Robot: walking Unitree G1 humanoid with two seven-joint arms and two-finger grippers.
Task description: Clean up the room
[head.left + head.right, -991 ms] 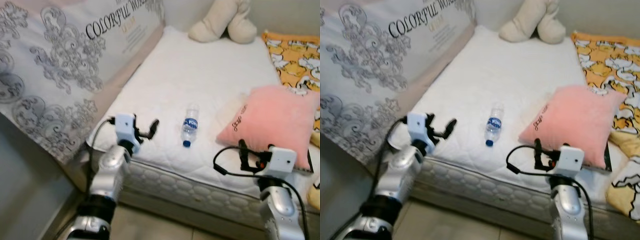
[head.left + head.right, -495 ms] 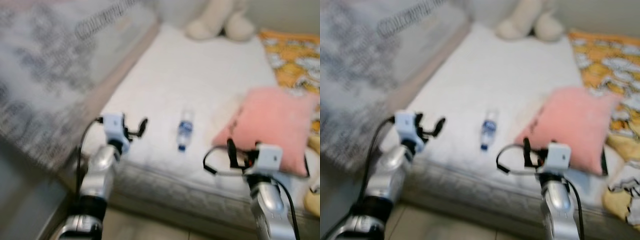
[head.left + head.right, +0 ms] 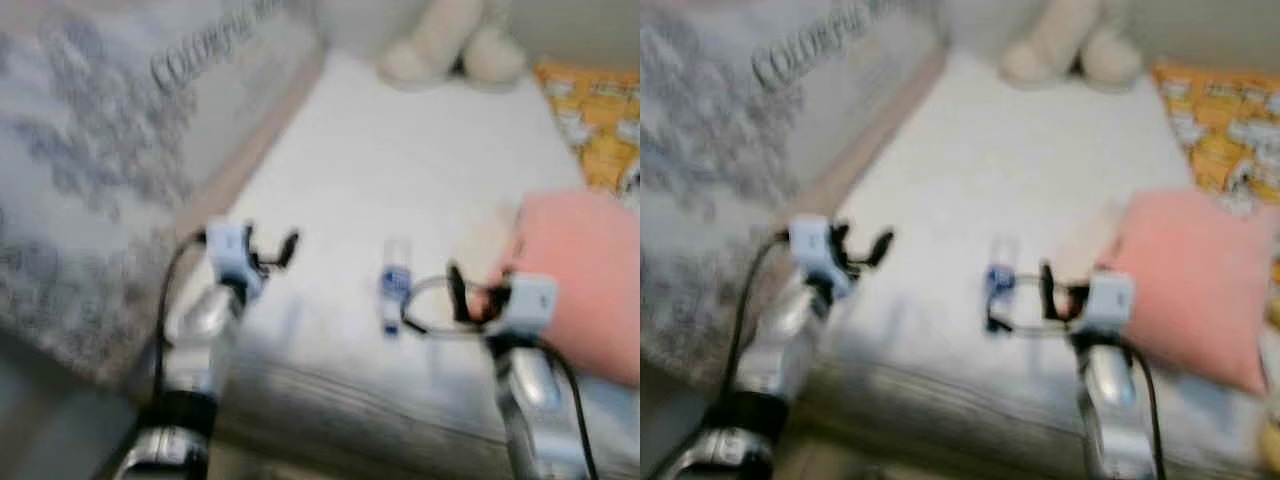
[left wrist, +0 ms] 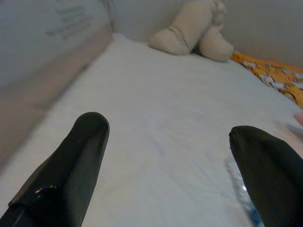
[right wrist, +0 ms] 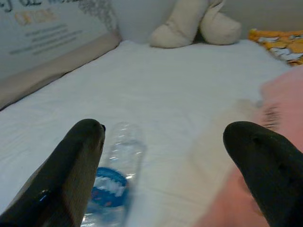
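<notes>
One water bottle point(image 5: 116, 182) lies on its side on the bed point(image 3: 400, 160), just ahead of the right gripper point(image 5: 165, 170), whose fingers stand wide apart. Best to centre the bottle between them before closing. Left gripper point(image 4: 175, 161) hovers alongside, fingers also spread.

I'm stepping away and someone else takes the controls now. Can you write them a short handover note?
Left gripper: open, holding nothing, above the mattress edge.
Right gripper: open, holding nothing, just beside the bottle, with the pink pillow on its other side.
The bottle lies on its side on the mattress, not yet grasped. A plush toy sits at the far end, a yellow blanket to the right.
Done: nothing picked up yet.
Left: probably grab the bottle, then tidy the rest. Head views are blurred.
</notes>
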